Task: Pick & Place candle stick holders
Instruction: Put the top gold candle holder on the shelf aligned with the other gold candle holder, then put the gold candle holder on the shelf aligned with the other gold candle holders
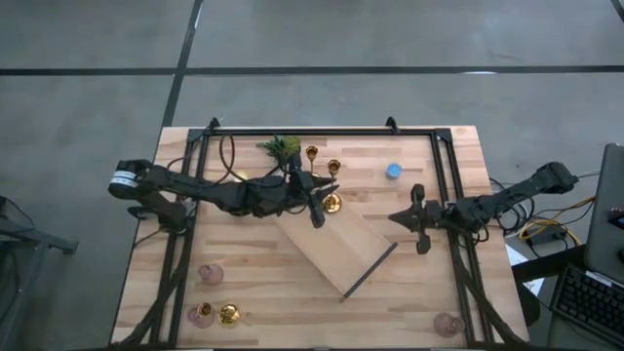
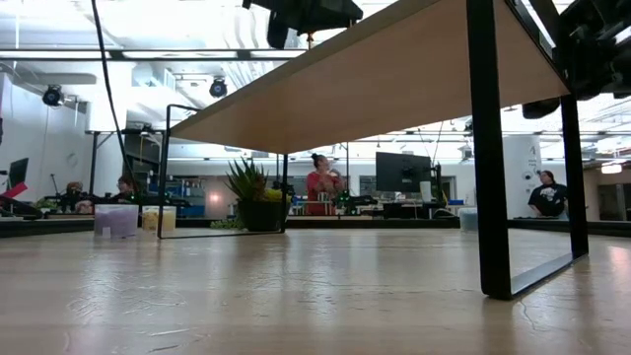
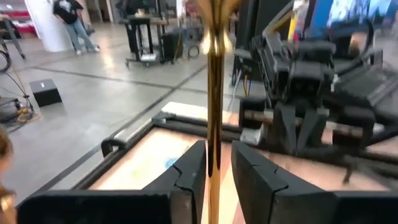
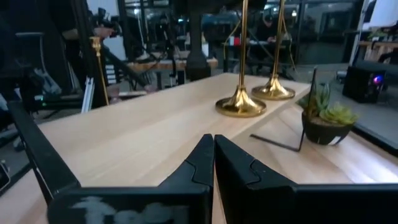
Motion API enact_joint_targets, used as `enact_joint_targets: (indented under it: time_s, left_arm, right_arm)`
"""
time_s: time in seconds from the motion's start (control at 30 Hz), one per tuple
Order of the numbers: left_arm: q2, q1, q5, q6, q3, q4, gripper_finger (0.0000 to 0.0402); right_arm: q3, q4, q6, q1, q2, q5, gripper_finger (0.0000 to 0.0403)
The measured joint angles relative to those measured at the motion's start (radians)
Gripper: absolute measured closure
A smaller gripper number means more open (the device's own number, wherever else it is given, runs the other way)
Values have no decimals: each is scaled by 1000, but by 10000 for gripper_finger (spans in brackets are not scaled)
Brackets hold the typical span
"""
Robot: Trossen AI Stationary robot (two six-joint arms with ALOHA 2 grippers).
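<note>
On the light wooden tabletop, everything is placed here relative to the tilted light-wood shelf board at its centre. Well to the board's left, near the front-left corner, sit a squat pinkish translucent glass cup, a second pink cup and a shiny gold candlestick with a round base, the last two just beside each other. The left gripper hovers over the board's upper-left end, its fingers pinched narrowly around the slim gold stem of a gold candlestick whose round base shows just beside the gripper. Behind the board, toward the far rail of the black metal frame, stands a small green plant sprig in a dark pot; one more gold candlestick stands beside the one at the left gripper. A small blue tealight disc lies beyond the board's right end. The right gripper waits just right of the board above the tabletop, its fingers drawn together and holding nothing. A third pink glass cup rests near the front-right corner, well apart from the board.
</note>
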Motion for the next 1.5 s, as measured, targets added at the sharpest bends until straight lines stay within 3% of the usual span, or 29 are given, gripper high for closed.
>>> enact_joint_targets:
  time_s: [0.33,0.87,1.17,1.5]
  left_arm:
    - [-58,-6,59,-26,0,-138,314]
    - [-75,-74,82,-21,0,-211,312]
    - [-112,-101,80,-14,0,-227,312]
    - [-185,-125,79,-16,0,-305,312]
  right_arm:
    - [0,-62,13,1,-93,0,394]
    - [0,-358,30,1,-394,58,394]
    - [31,-463,65,1,-385,50,394]
    - [31,-459,33,1,-369,48,394]
